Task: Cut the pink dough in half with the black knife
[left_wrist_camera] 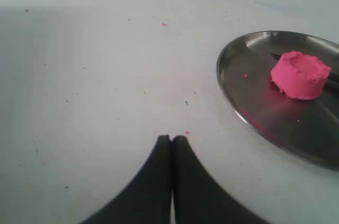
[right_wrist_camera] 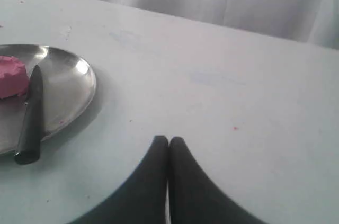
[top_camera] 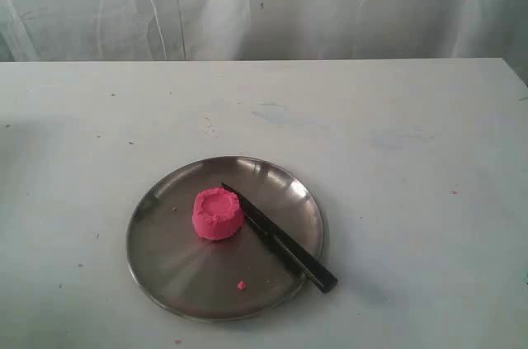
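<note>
The pink dough [top_camera: 218, 214] is one stubby cylinder with a dented top, standing left of centre on the round steel plate [top_camera: 165, 271]. The black knife [top_camera: 278, 238] lies right beside it, blade tip by the dough, handle end resting over the plate's right rim. Neither gripper shows in the exterior view. My left gripper [left_wrist_camera: 171, 138] is shut with nothing held, over bare table, apart from the plate [left_wrist_camera: 249, 113] and dough [left_wrist_camera: 300, 74]. My right gripper [right_wrist_camera: 168, 139] is shut and empty too, over table away from the knife [right_wrist_camera: 30, 114], dough [right_wrist_camera: 11, 76] and plate [right_wrist_camera: 74, 83].
A tiny pink crumb [top_camera: 242, 285] lies on the plate near its front rim. Small pink specks dot the white table [top_camera: 412, 159]. A white curtain [top_camera: 264, 2] hangs behind the table's far edge.
</note>
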`<state>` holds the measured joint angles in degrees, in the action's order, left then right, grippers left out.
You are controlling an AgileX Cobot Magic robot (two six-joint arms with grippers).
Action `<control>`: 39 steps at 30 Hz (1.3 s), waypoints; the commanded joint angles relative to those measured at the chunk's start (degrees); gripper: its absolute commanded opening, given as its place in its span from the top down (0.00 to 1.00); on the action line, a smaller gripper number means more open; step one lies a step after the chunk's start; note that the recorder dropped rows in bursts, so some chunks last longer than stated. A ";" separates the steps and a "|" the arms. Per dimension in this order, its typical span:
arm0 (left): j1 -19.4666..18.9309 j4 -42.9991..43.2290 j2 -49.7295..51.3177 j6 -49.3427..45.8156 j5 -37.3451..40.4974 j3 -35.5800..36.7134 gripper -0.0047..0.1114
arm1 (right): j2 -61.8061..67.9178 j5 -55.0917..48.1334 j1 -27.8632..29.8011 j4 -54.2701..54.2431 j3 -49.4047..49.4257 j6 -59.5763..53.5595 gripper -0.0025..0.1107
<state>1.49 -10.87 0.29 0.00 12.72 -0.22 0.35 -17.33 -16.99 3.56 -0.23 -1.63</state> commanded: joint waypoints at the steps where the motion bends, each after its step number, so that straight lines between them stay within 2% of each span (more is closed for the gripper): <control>1: -0.11 -0.33 -0.29 0.00 -0.18 0.22 0.96 | -0.35 6.98 0.48 -0.14 0.23 -1.20 0.98; 6: -0.11 -0.33 -0.29 0.00 -0.18 0.22 0.96 | -0.35 11.45 0.48 -3.95 0.23 0.25 0.98; 11: -0.11 -0.33 -0.29 0.00 -0.18 0.22 0.96 | -0.35 22.96 0.48 -9.40 0.23 8.21 0.98; 14: -0.11 -0.33 -0.29 0.00 -0.18 0.22 0.96 | -0.35 27.90 0.48 -9.53 0.23 12.30 0.98; 20: -0.11 -0.33 -0.29 0.00 -0.18 0.22 0.96 | -0.35 35.46 0.48 -9.53 0.23 13.68 0.98; 25: -0.11 -0.33 -0.29 0.00 -0.18 0.22 0.96 | -0.35 40.14 0.48 -9.53 0.23 22.87 0.98; 31: -0.11 -0.33 -0.29 0.00 -0.18 0.22 0.96 | -0.35 37.92 0.48 -7.71 0.23 42.57 0.98; 36: -0.11 -0.33 -0.29 0.00 -0.18 0.22 0.96 | -0.35 22.31 -0.92 4.65 -1.54 56.32 0.98; 39: -0.11 -0.33 -0.29 0.00 -0.19 0.22 0.96 | -0.35 17.33 -3.59 8.65 -4.52 58.08 0.98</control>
<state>1.49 -10.87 0.29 0.00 12.72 -0.22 0.35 4.00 -18.57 7.59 -2.30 53.90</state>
